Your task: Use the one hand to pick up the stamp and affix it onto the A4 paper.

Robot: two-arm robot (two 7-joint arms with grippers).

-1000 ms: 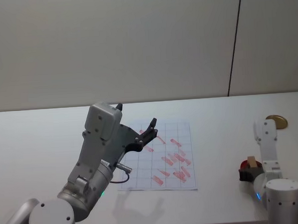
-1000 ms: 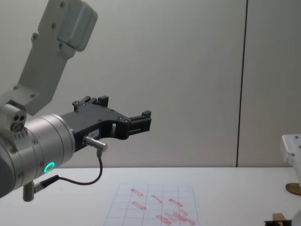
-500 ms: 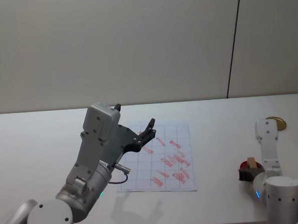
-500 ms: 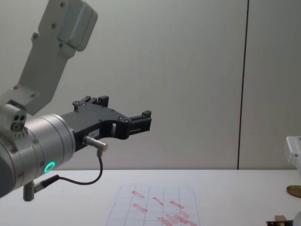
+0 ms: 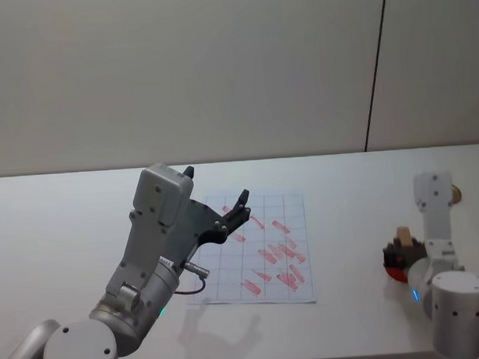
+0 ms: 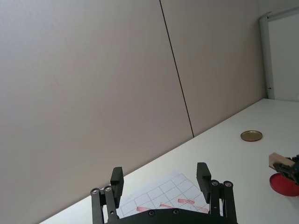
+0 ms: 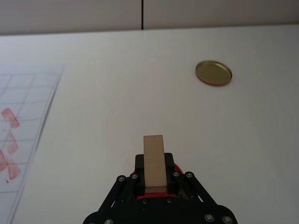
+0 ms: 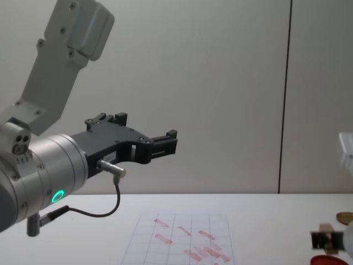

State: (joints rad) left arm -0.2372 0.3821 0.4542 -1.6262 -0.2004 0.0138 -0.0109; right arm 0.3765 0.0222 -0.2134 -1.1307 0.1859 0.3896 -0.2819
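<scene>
Right gripper [image 7: 154,163] clamped, left gripper [image 6: 160,173] splayed.

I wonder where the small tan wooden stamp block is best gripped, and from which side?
Grip the tan wooden stamp block on its two long flat sides, near one end, coming end-on so the other end sticks out free. Those parallel faces give a flat, steady seat. The right gripper holds it just so, above the flat red round ink pad.

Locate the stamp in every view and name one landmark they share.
Head: right side, stamp in the right gripper, over the red ink pad.
Left wrist: past the left gripper, above the pad.
Right wrist: clamped upright, gold disc beyond.
Chest: lower right corner.
Landmark: the A4 paper, on the stamp's left.
</scene>
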